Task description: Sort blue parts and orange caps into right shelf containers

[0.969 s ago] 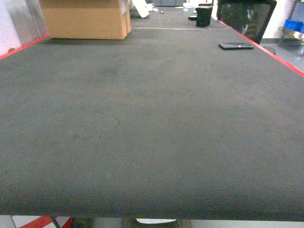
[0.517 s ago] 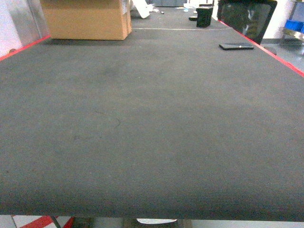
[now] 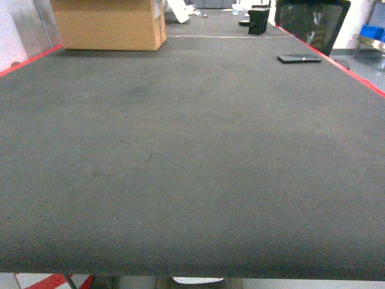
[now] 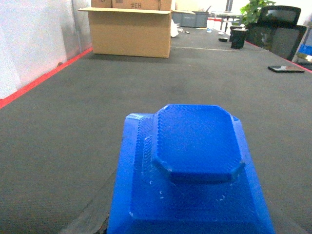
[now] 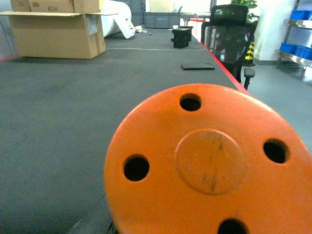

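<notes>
A bright-blue part (image 4: 195,170), blocky with a raised eight-sided top, fills the lower middle of the left wrist view, held above the dark table (image 4: 73,122). It covers my left gripper's fingers. An orange cap (image 5: 209,165), round with several holes and a central disc, fills the lower right wrist view and hides my right gripper's fingers. Each piece sits right at its gripper's jaws, off the table. Neither arm shows in the head view. A metal shelf with blue containers (image 5: 296,15) stands far right, beyond the table.
A dark felt table (image 3: 192,168) with red edges stretches ahead. A cardboard box (image 3: 108,24) stands at the back left. A black phone (image 3: 299,58) lies at the back right, near a small black object (image 3: 258,21) and a black office chair (image 3: 313,24).
</notes>
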Controlling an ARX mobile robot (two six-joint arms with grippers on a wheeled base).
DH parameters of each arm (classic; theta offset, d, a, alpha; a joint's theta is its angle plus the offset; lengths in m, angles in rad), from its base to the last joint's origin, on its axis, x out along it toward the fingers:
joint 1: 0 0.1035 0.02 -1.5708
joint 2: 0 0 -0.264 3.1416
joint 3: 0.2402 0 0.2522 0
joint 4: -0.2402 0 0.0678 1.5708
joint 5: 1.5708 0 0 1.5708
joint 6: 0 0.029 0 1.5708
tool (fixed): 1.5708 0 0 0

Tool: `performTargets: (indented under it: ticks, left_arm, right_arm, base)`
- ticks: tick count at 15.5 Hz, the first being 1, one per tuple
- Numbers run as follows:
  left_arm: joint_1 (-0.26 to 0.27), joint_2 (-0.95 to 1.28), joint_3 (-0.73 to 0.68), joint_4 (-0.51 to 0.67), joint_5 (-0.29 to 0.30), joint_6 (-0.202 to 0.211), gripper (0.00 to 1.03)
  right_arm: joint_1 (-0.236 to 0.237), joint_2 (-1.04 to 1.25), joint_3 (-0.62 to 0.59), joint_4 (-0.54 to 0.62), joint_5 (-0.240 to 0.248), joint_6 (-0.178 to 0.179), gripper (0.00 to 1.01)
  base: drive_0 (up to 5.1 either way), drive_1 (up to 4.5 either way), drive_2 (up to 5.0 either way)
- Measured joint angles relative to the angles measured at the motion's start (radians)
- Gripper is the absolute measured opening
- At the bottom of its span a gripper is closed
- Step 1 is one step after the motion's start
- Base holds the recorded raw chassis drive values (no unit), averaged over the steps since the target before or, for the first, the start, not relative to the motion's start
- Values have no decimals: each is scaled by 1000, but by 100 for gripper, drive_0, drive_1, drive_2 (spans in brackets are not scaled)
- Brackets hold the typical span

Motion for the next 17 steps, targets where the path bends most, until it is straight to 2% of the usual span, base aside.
performTargets:
  ticks: [11, 17]
  left_arm:
    - [1, 0, 0, 0, -1, 0, 42]
    - [0, 0, 0, 0, 0, 0, 42]
  right_arm:
    - [0, 0, 0, -4, -1, 0, 45]
    - [0, 0, 0, -3, 0, 0, 45]
  base:
    - [0, 0, 0]
    - [-210, -210, -210]
